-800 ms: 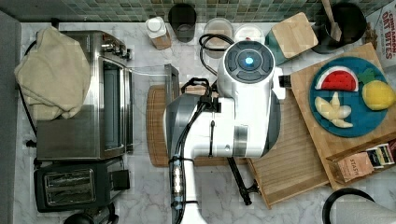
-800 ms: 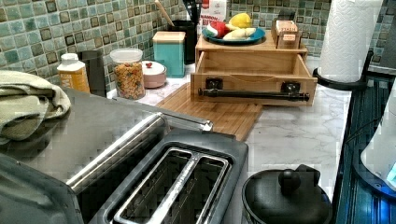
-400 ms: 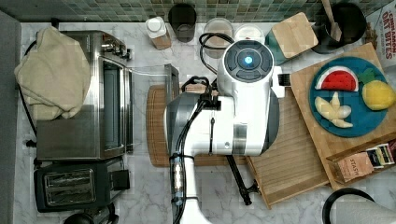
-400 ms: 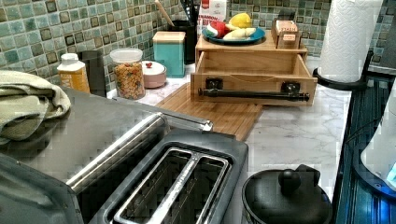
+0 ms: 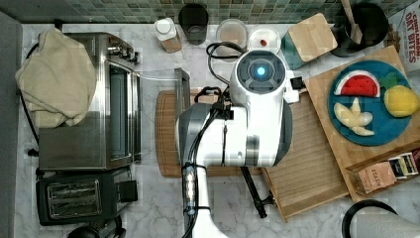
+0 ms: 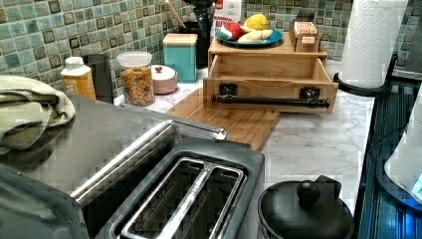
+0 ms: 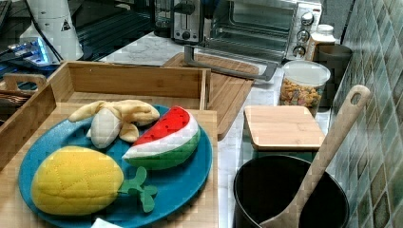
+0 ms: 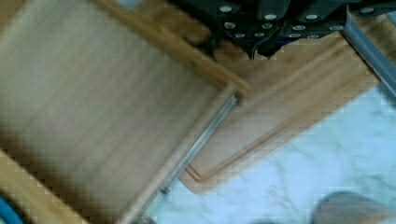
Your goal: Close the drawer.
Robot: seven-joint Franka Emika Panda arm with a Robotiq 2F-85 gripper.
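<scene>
The drawer [image 5: 309,171] is a shallow light-wood tray that stands pulled out of the wooden box [image 5: 369,148], toward the top view's left. A black bar handle [image 6: 271,101] runs along its front. The arm's white body [image 5: 247,124] hangs over the drawer's back part and the cutting board, hiding the gripper beneath it. In the wrist view my gripper [image 8: 262,49] looks shut on nothing. It hovers above the drawer [image 8: 102,112] rim, near a corner beside the cutting board [image 8: 289,93].
A toaster oven [image 5: 96,111] with its door down lies at the top view's left, next to the cutting board [image 5: 168,134]. The box carries a blue plate [image 5: 369,106] of toy fruit. Jars and canisters [image 5: 233,32] line the tiled wall. A paper towel roll [image 6: 370,42] stands beside the box.
The arm's head has shifted slightly toward the top view's bottom. The drawer stands open by the same amount.
</scene>
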